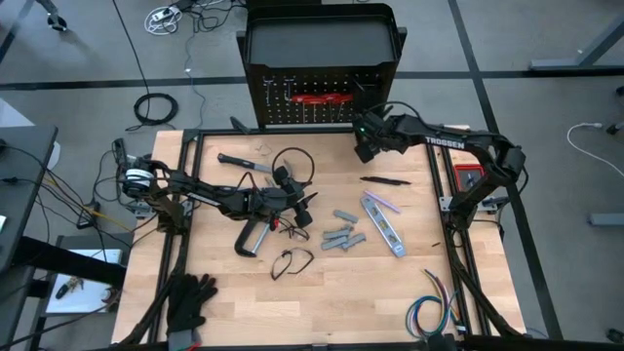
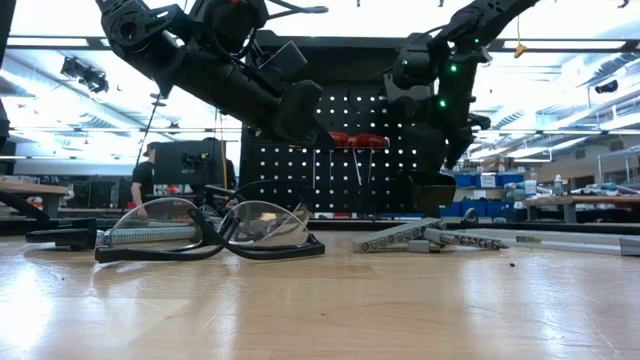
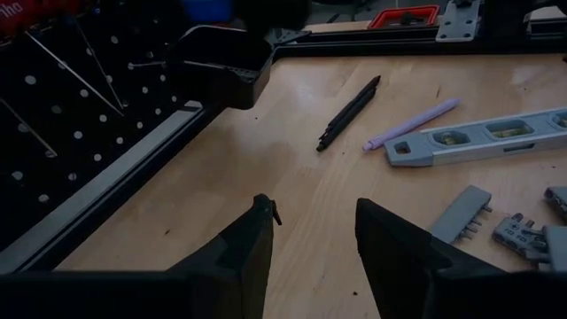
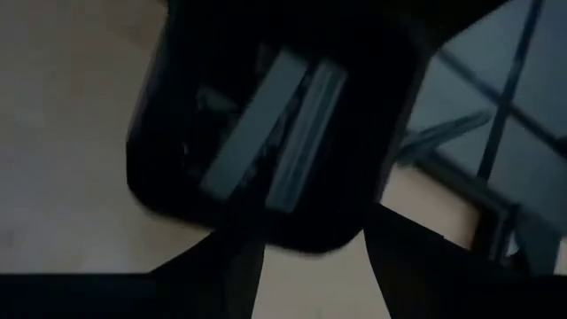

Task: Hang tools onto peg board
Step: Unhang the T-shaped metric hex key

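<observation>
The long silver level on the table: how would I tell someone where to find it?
Start from the upright black peg board at the table's far edge, then look down the right half of the wooden table. The long silver level lies there at a slant, beside small grey metal pieces; it is far longer, with inset vials.

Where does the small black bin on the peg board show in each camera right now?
High view: small black bin at the peg board's lower right, under the right gripper.
Low view: bin right of centre, low on the board.
Left wrist view: bin upper left.
Right wrist view: bin fills the centre, metal pieces inside.
Shared landmark: the peg board.
</observation>
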You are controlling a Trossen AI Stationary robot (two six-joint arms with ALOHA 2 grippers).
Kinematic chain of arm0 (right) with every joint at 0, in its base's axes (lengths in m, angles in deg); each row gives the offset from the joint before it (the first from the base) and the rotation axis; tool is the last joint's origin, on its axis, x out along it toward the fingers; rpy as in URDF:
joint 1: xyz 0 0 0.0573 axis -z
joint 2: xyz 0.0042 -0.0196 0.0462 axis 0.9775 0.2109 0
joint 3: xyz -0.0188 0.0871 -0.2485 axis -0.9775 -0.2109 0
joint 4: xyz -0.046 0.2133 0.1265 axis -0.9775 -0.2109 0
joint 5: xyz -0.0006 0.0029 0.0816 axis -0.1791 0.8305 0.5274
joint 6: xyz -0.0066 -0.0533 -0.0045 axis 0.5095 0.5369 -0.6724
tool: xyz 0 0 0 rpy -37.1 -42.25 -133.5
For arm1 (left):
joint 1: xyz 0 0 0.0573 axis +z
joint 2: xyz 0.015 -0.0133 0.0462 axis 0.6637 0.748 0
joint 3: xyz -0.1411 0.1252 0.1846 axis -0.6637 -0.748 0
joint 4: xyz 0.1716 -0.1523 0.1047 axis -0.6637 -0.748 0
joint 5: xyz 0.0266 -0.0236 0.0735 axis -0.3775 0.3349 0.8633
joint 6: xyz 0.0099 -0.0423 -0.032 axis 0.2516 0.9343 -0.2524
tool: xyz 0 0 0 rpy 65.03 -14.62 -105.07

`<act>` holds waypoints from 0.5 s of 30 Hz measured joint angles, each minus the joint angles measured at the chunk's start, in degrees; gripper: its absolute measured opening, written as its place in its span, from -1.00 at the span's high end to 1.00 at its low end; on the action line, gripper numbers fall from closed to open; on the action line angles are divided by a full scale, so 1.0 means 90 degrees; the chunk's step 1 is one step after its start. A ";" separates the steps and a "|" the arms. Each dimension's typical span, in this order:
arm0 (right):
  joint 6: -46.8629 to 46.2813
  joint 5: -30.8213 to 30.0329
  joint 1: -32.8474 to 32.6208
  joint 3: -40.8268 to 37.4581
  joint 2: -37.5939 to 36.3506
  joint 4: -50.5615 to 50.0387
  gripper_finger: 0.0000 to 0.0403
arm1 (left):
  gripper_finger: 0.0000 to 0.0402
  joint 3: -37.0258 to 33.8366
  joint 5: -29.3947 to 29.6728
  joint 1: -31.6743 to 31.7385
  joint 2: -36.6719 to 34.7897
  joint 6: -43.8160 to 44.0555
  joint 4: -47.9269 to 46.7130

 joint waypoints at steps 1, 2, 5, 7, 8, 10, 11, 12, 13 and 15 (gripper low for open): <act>-0.0018 0.0097 0.0019 -0.0048 0.0000 -0.0062 0.01 | 0.20 0.0000 0.0000 0.0000 0.0000 0.0000 0.0001; -0.0052 0.0200 0.0026 -0.0111 0.0000 -0.0083 0.02 | 0.20 0.0000 0.0002 0.0000 0.0000 0.0000 0.0004; -0.0080 0.0654 0.0103 -0.0282 0.0002 -0.0238 0.04 | 0.20 0.0000 0.0004 0.0000 0.0000 0.0000 0.0003; -0.0084 0.0821 0.0142 -0.0314 0.0002 -0.0404 0.05 | 0.20 0.0000 0.0002 0.0000 0.0000 0.0002 0.0010; -0.0084 0.0827 0.0150 -0.0314 0.0002 -0.0472 0.05 | 0.20 0.0000 0.0003 0.0000 0.0000 0.0000 0.0014; -0.0084 0.0827 0.0150 -0.0314 0.0002 -0.0571 0.04 | 0.20 0.0000 0.0004 0.0000 0.0000 0.0002 0.0016; -0.0081 0.0832 0.0148 -0.0314 0.0000 -0.0597 0.04 | 0.20 0.0000 0.0002 0.0000 0.0000 0.0002 0.0016; -0.0081 0.0832 0.0148 -0.0314 -0.0002 -0.0642 0.04 | 0.20 0.0000 0.0005 0.0000 0.0000 0.0002 0.0016; -0.0077 0.0836 0.0129 -0.0314 -0.0007 -0.0703 0.04 | 0.20 0.0000 0.0005 0.0000 0.0000 0.0002 0.0014; -0.0076 0.0875 0.0064 -0.0314 -0.0025 -0.0771 0.05 | 0.20 0.0000 0.0004 0.0000 0.0000 0.0002 0.0014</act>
